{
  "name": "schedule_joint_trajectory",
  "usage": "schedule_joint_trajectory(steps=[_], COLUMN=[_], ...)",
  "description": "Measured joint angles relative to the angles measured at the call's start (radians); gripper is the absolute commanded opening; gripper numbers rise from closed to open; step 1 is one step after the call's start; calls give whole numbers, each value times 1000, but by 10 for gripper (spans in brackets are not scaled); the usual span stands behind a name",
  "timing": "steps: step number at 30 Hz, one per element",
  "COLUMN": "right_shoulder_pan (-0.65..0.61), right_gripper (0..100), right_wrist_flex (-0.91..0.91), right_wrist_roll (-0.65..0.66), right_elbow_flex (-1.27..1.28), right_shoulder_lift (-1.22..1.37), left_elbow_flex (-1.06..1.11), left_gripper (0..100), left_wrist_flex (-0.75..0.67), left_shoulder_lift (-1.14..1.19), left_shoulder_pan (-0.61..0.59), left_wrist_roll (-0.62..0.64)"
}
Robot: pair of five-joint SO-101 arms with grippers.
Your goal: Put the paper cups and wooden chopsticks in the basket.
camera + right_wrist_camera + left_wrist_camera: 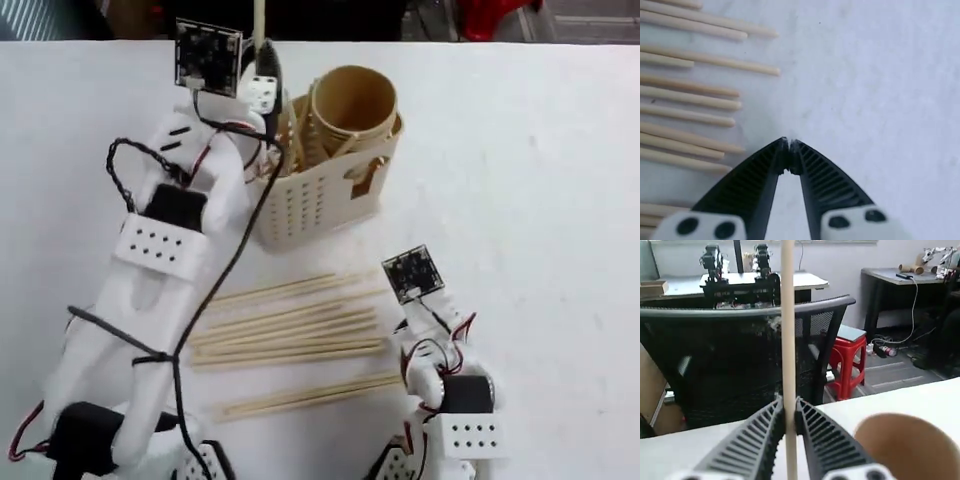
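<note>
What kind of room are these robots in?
Probably a robot lab or workshop. Behind the white table stand a black mesh office chair, a red stool and a desk carrying more small robot arms.

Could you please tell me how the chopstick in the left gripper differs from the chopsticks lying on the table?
The held chopstick stands upright; the table chopsticks lie flat. The held chopstick is clamped in the left gripper; the table chopsticks lie loose, ungripped. The held chopstick is right beside the basket; the table chopsticks lie apart from it. Both are plain pale wood.
</note>
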Motion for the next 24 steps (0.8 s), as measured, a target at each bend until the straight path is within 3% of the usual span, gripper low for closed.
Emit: schedule_joint_trajectory(steps=[3, 9, 24], right_shoulder_pan=[0, 0, 0], right_gripper=[18, 18, 18], right_wrist_flex=[0, 0, 0], right_wrist_roll=[0, 0, 0], right_elbow_flex=[0, 0, 0], right_shoulder_lift=[0, 0, 0], left_elbow_flex=[0, 0, 0], left_gripper=[28, 128, 122], left_wrist_flex=[46, 164, 414], left_shoulder_lift=[2, 0, -265], left_shoulder_pan=[-3, -6, -32], left_wrist_roll=[0, 0, 0])
